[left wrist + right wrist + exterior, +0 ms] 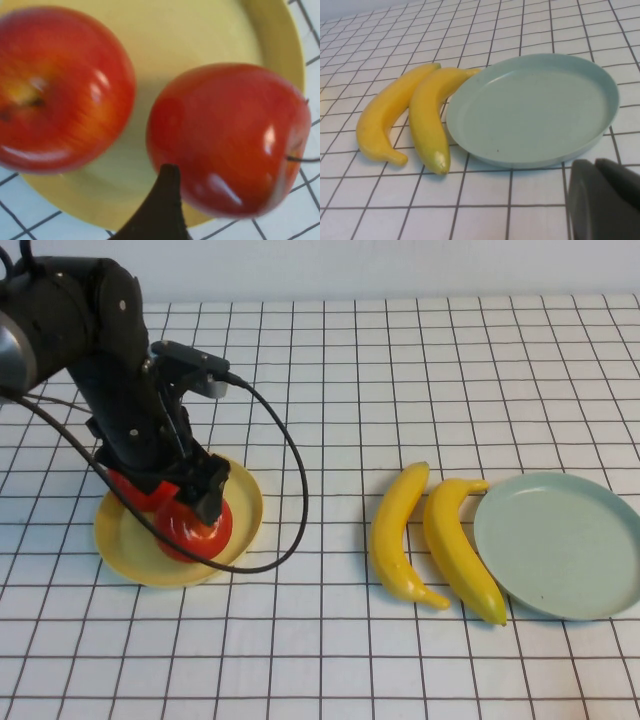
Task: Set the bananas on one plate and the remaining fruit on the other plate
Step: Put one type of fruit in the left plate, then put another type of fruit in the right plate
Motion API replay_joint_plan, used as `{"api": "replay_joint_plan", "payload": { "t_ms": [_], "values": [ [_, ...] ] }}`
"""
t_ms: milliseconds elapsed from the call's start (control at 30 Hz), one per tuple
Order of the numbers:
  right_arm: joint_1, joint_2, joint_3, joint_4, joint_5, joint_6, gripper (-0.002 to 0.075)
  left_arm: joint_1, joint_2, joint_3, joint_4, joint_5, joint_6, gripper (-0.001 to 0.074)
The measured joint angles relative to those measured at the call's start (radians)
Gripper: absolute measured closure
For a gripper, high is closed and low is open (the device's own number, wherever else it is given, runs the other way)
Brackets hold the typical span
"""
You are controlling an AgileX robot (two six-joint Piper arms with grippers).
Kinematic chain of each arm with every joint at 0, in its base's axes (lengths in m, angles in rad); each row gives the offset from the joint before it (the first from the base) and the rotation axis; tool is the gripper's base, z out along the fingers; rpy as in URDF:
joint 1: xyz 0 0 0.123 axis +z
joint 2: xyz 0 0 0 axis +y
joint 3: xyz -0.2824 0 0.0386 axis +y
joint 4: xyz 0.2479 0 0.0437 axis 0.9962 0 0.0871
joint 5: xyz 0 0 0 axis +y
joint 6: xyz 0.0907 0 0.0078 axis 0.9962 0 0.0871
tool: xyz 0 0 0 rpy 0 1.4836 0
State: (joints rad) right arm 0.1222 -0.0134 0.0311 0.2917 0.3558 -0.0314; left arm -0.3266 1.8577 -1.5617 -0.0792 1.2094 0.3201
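high view: the left gripper (pixel 196 508) is seen spread wide over the two apples (pixel 195 530) on the yellow plate (pixel 245 502), gripping nothing. the bananas (pixel 432 540) are laid lengthwise front-to-back just beside the blue-green plate (pixel 560 545), well off to the right. the right gripper (pixel 605 200), clamped on nothing, is judged nearer.

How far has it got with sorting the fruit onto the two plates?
About halfway. Both apples sit on the yellow plate, with the left gripper open above them. Both bananas lie on the table beside the bare blue-green plate. The right gripper, shut, waits near it.
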Motion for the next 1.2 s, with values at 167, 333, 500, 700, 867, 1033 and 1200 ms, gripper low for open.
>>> {"api": "replay_joint_plan", "payload": {
  "t_ms": [167,333,500,700,867,1033,1200],
  "values": [
    [0.0,0.0,0.0,0.0,0.0,0.0,0.0743,0.017,0.0,0.0,0.0,0.004,-0.007,0.0066],
    [0.0,0.0,0.0,0.0,0.0,0.0,0.0743,0.017,0.0,-0.01,-0.012,0.013,-0.014,0.0066],
    [0.0,0.0,0.0,0.0,0.0,0.0,0.0743,-0.011,-0.002,-0.095,-0.029,0.015,-0.017,0.0066],
    [0.0,0.0,0.0,0.0,0.0,0.0,0.0743,-0.129,-0.006,-0.171,0.087,0.017,-0.092,0.0069],
    [0.0,0.0,0.0,0.0,0.0,0.0,0.0743,-0.194,-0.012,-0.18,0.149,0.021,-0.184,0.0327],
    [0.0,0.0,0.0,0.0,0.0,0.0,0.0743,-0.213,-0.071,-0.175,0.058,0.023,-0.156,0.068],
    [0.0,0.0,0.0,0.0,0.0,0.0,0.0743,-0.215,-0.265,-0.066,0.003,-0.045,-0.131,0.0728]
  ]
}}
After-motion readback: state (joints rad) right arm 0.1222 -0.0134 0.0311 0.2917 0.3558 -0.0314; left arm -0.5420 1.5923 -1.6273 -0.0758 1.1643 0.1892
